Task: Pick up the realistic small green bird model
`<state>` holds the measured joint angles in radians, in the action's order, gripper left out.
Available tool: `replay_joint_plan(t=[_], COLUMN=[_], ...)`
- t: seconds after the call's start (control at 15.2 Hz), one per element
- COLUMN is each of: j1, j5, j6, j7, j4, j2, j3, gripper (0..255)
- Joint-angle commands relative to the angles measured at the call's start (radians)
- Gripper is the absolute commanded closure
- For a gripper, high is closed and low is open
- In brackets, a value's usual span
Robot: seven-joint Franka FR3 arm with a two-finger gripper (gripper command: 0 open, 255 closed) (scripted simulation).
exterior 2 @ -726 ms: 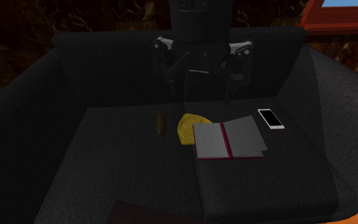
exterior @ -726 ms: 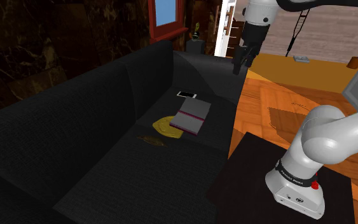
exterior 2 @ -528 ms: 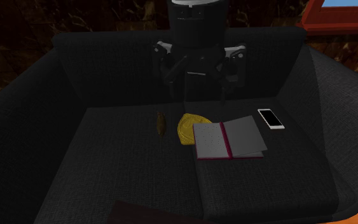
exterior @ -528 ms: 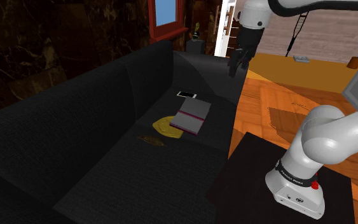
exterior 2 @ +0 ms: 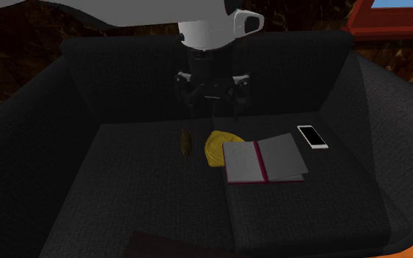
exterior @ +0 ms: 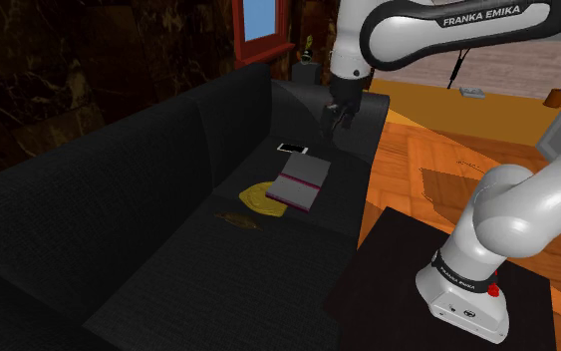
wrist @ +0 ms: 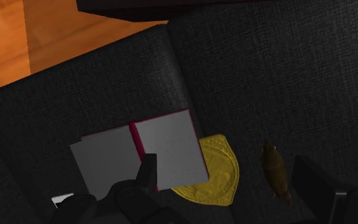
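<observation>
The bird model is a small olive-brown shape lying on the dark sofa seat. It also shows in the second exterior view, just left of a yellow disc. My gripper hangs open high above the seat's far end, near the armrest, well away from the bird. In the second exterior view the gripper stands in front of the backrest, above and behind the bird. In the wrist view the bird lies close to one black finger, and the open gripper holds nothing.
An open grey notebook with a magenta spine overlaps a yellow disc beside the bird. A white phone lies further along the seat. The sofa's backrest and armrest bound the seat. Wooden floor lies beyond, beside my black stand.
My arm has swung to the shoulder view's left and lower, bringing the gripper from over the floor to above the sofa's end. The fingers stay apart. Nothing on the seat moved.
</observation>
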<state>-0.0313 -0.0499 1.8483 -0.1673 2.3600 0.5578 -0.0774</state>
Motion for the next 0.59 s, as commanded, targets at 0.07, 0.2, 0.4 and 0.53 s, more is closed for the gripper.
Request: replay_joint_plan(t=[0.07, 0.2, 0.4, 0.53], j1=[-0.008, -0.012, -0.017, -0.021], j5=[-0.004, -0.009, -0.022, -0.033], j6=[0.076, 0.125, 0.191, 0.231], j7=[-0.008, -0.015, -0.028, -0.038], j4=[-0.008, -0.022, -0.051, -0.077], j2=[-0.093, -0.163, -0.270, -0.343], j3=[-0.018, -0.031, -0.049, -0.061], gripper=[0, 0, 0, 0])
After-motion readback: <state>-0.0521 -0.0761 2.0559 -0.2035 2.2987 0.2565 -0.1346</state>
